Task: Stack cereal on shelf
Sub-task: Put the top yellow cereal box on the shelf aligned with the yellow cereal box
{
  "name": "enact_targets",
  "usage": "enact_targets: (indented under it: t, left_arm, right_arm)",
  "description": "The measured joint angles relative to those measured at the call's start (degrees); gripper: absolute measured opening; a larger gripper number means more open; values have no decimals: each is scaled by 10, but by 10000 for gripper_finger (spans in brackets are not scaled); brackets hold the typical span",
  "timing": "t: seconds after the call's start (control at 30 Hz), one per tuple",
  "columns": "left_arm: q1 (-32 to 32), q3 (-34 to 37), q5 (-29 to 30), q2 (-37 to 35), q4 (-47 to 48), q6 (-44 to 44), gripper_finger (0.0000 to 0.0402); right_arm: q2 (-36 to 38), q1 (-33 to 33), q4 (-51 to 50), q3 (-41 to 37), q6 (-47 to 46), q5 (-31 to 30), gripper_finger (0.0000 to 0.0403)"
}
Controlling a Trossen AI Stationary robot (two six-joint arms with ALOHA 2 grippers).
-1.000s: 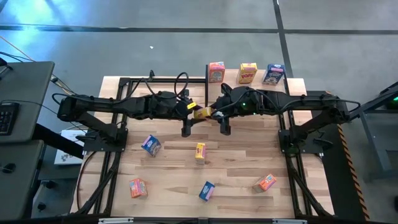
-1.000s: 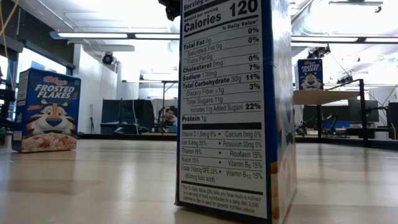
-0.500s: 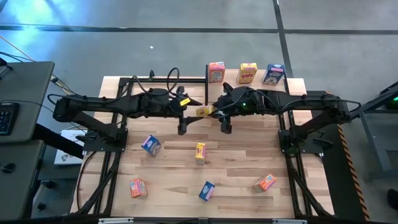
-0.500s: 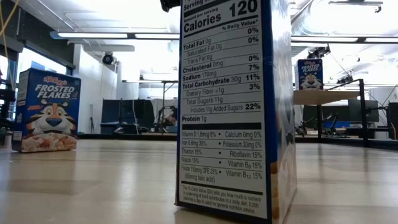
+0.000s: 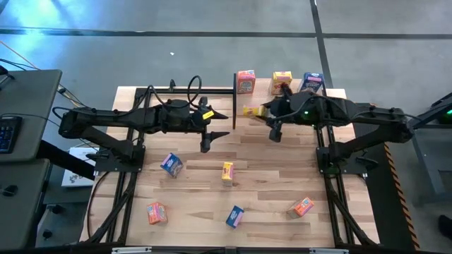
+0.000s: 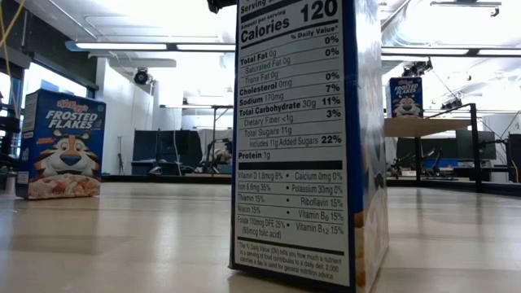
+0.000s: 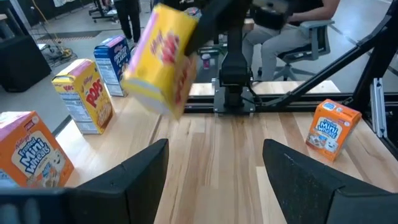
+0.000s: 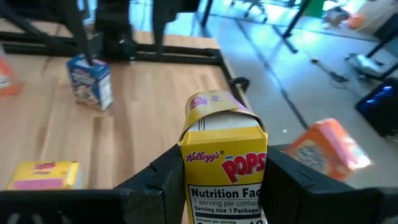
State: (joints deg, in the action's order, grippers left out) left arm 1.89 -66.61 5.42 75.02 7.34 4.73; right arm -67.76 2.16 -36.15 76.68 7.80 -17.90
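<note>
The cereal in play is a small yellow cardboard box of corn pops, pinched upright between the two dark fingers of the right gripper, which is closed on it and carries it above the table just in front of the shelf, a light-wood board on thin black posts at the table's far edge. I judge it is held by its broad faces so its base stays free to set down flat beside the three boxes already standing there: an orange-pink one, a yellow one and a blue one. The left gripper hangs near mid-table with its fingers spread wide and nothing between them, the look of a hand that has passed something on.

The overhead camera shows the layout: five more small boxes lie scattered on the big plank tabletop nearer the front, well apart from each other. It shows the carried box only as a yellow speck, though. The left wrist camera shows that same box tilted in mid-air under the other arm, with the shelf's boxes lined up behind it; a seated person shows beyond the table. The table-level camera adds little: a blue box's nutrition panel fills it, and another blue box stands off to one side. A blue box seems to stand on the raised board in the distance.
</note>
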Motion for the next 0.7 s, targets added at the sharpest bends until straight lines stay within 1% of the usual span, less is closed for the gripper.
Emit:
enact_targets:
  t: [0.13, 0.27, 0.4, 0.5, 0.6, 0.7]
  left_arm:
    - [0, 0, 0, 0, 4, 0, 252]
    - [0, 0, 0, 0, 4, 0, 252]
    - [0, 0, 0, 0, 4, 0, 252]
    - [0, 0, 0, 0, 4, 0, 252]
    - [0, 0, 0, 0, 5, 0, 252]
    - [0, 0, 0, 0, 5, 0, 252]
  right_arm:
    - [47, 12, 6, -47, -5, -8, 154]
    - [111, 30, 62, -125, -18, -13, 154]
    - [178, 50, 164, -228, -30, -39, 154]
    - [218, 65, 251, -305, -41, -45, 154]
    - [247, 79, 326, -373, -51, -46, 154]
    - [263, 92, 387, -429, -61, -76, 154]
